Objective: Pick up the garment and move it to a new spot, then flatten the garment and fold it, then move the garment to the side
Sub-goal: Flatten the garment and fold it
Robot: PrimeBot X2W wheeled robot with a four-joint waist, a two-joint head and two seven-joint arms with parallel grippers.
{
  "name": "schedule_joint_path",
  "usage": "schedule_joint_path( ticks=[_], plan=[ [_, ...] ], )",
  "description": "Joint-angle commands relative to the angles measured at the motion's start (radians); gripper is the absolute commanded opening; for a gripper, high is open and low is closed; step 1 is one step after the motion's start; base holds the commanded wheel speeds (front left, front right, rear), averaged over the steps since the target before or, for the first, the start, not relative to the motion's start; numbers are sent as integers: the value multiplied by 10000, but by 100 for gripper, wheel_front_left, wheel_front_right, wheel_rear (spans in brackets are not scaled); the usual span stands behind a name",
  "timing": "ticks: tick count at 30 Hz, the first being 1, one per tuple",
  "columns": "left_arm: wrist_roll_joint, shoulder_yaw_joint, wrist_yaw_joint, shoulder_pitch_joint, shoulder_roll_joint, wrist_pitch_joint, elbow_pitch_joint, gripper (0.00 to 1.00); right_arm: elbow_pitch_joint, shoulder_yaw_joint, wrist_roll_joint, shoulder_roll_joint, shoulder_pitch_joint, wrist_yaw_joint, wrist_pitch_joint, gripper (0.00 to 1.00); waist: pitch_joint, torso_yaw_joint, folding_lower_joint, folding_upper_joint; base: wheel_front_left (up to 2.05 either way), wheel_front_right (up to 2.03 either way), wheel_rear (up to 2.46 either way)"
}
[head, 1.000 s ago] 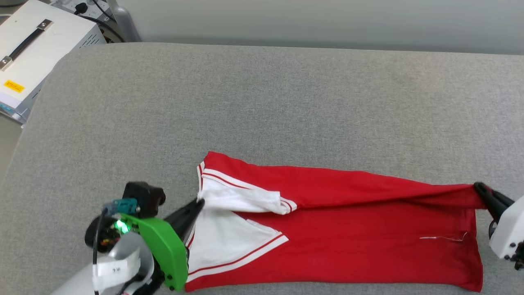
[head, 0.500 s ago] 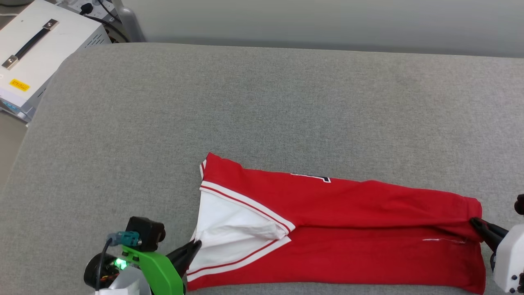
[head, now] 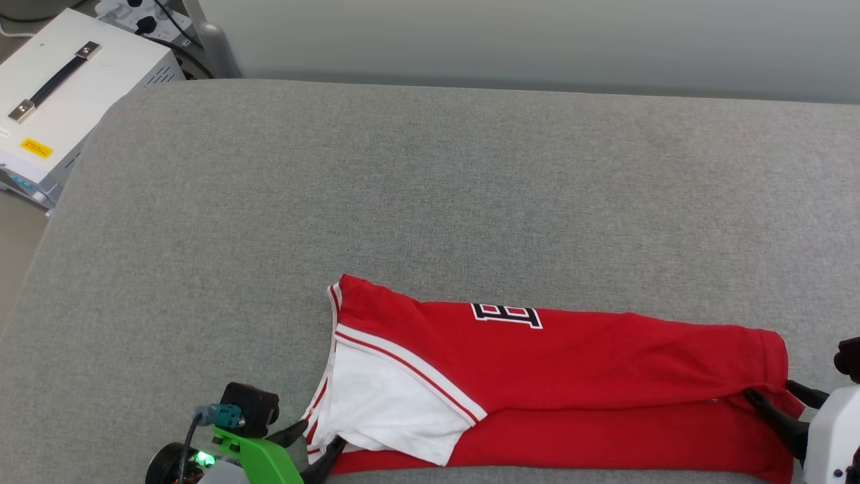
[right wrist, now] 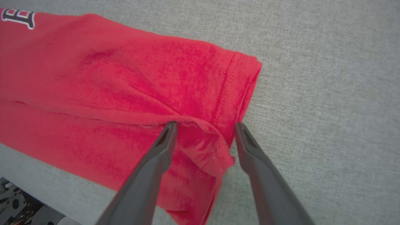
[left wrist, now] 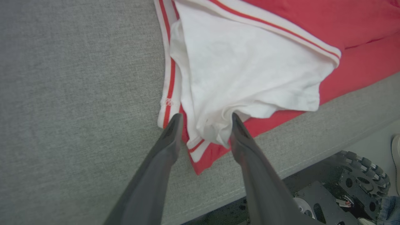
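Observation:
The garment [head: 571,363] lies folded lengthwise along the near edge of the grey padded table [head: 430,188], with its red body on top, a white sleeve [head: 383,410] at the left and dark lettering [head: 505,314] showing. My left gripper [head: 312,444] stands open at the sleeve end. In the left wrist view its fingertips [left wrist: 175,120] straddle the loose white sleeve cloth [left wrist: 237,68] without pinching it. My right gripper [head: 783,400] is open at the hem end. In the right wrist view the left gripper's counterpart, the right gripper [right wrist: 205,125], has the red hem corner [right wrist: 215,150] lying slack between its fingers.
A white equipment box [head: 60,87] with a black handle stands beyond the table's far left corner, with cables behind it. The table's near edge [left wrist: 281,172] runs just beside the garment, and the robot's wheeled base [left wrist: 359,175] is below it.
Both grippers went from shut on the garment's ends to open, letting go. The upper layer came down toward the near edge, and the lettering now shows. The head camera has shifted slightly.

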Motion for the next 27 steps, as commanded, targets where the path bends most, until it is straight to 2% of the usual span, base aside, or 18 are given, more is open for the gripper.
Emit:
schedule_joint_path(
  ticks=[1,6,10,11,17,21,24,27],
  plan=[
    [89,5,1,118,-86,-177,91,100,-78,-48,136,-6,107,-7,-47,100,-91,-19,0,107,0,0,0],
    [126,198,36,98,-282,-747,205,100,-500,-373,450,30,203,-7,-3,100,-344,-43,0,107,0,0,0],
    [335,609,202,-32,-373,-1646,70,100,-1041,-937,486,150,297,-7,367,100,-534,-74,0,107,0,0,0],
    [473,829,293,-96,-442,-2180,-1,100,-1319,-1317,424,318,327,-7,651,100,-589,-84,0,107,0,0,0],
    [874,1559,723,-261,-797,-3572,-45,100,-1810,-2724,-572,1193,518,-7,1922,100,-611,-69,0,107,0,0,0],
    [1155,2548,985,-287,-1521,-3913,-243,100,-1897,-3622,-1416,2188,639,-7,2741,100,-475,-5,0,107,0,0,0],
    [2318,3458,1046,-274,-2011,-3931,-565,100,-1888,-4157,-1988,2822,700,-7,3253,100,-309,30,0,107,0,0,0],
    [3422,4601,833,-55,-2745,-3934,-883,100,-1786,-4655,-2472,3360,589,-7,3530,100,-93,63,0,107,0,0,0]
  ],
)
